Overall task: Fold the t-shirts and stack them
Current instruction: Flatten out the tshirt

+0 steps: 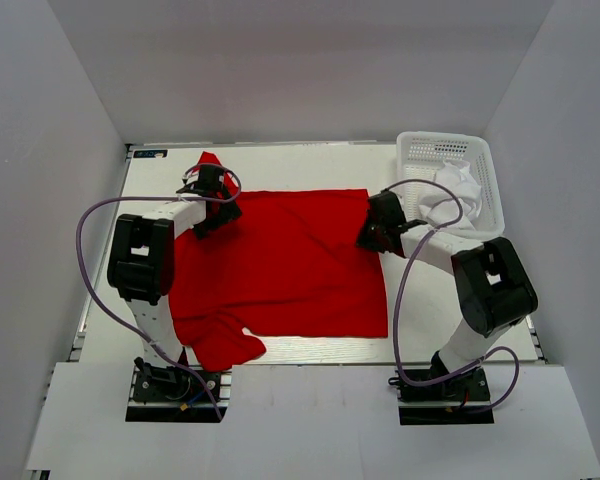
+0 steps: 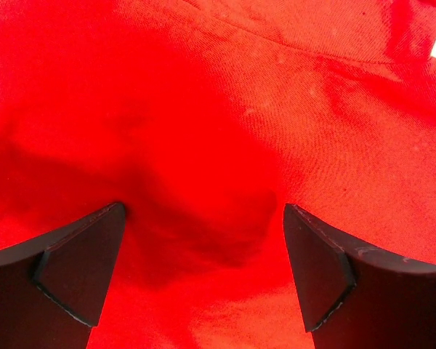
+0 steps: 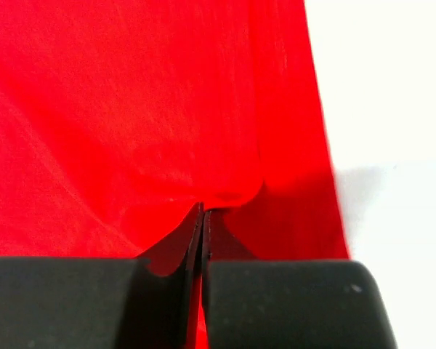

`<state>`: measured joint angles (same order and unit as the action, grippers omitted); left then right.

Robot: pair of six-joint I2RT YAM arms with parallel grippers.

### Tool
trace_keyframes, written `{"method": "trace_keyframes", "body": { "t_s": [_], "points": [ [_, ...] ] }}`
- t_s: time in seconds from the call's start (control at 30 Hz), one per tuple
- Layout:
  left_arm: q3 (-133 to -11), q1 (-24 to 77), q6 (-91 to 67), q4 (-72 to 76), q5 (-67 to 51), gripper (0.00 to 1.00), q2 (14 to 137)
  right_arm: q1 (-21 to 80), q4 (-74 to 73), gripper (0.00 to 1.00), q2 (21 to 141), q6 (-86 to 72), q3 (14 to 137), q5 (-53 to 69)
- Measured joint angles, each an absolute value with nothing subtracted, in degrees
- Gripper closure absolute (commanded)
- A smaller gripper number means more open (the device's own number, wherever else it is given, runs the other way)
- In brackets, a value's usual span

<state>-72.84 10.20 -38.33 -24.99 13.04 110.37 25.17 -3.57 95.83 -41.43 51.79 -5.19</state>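
Note:
The large red t-shirt (image 1: pixel 290 260) lies spread across the middle of the table, with one sleeve bunched at the near left. My left gripper (image 1: pixel 216 207) is at the shirt's far left corner. In the left wrist view it (image 2: pixel 203 211) is open, its fingers (image 2: pixel 87 262) wide apart just over the red cloth (image 2: pixel 225 109). My right gripper (image 1: pixel 372 235) is at the shirt's right edge. In the right wrist view it (image 3: pixel 203 211) is shut, pinching a fold of the red cloth (image 3: pixel 131 109). The white t-shirt (image 1: pixel 452 190) lies crumpled in the basket.
A white plastic lattice basket (image 1: pixel 482 165) stands at the table's far right corner, just behind the right arm. Bare white table (image 3: pixel 392 87) shows right of the shirt's edge. Grey walls enclose the table on three sides.

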Motion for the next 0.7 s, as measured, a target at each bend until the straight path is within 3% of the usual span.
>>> {"method": "trace_keyframes", "body": {
  "t_s": [0.43,0.53,0.57,0.7],
  "points": [
    [-72.84,10.2,-38.26,-25.02,13.06,0.0,110.37,25.3,-11.79,0.98,100.25,-35.79,64.4,-17.82],
    [-72.84,10.2,-38.22,-24.99,13.1,0.0,110.37,25.3,-16.08,0.84,104.33,-36.03,67.81,-20.43],
    [-72.86,10.2,-38.17,-24.99,13.1,0.0,110.37,25.3,-17.47,0.73,105.41,-36.14,68.38,-21.23],
    [-72.88,10.2,-38.15,-25.02,13.1,0.0,110.37,25.36,-21.8,0.48,107.9,-35.22,69.56,-23.09]
  ]
}}
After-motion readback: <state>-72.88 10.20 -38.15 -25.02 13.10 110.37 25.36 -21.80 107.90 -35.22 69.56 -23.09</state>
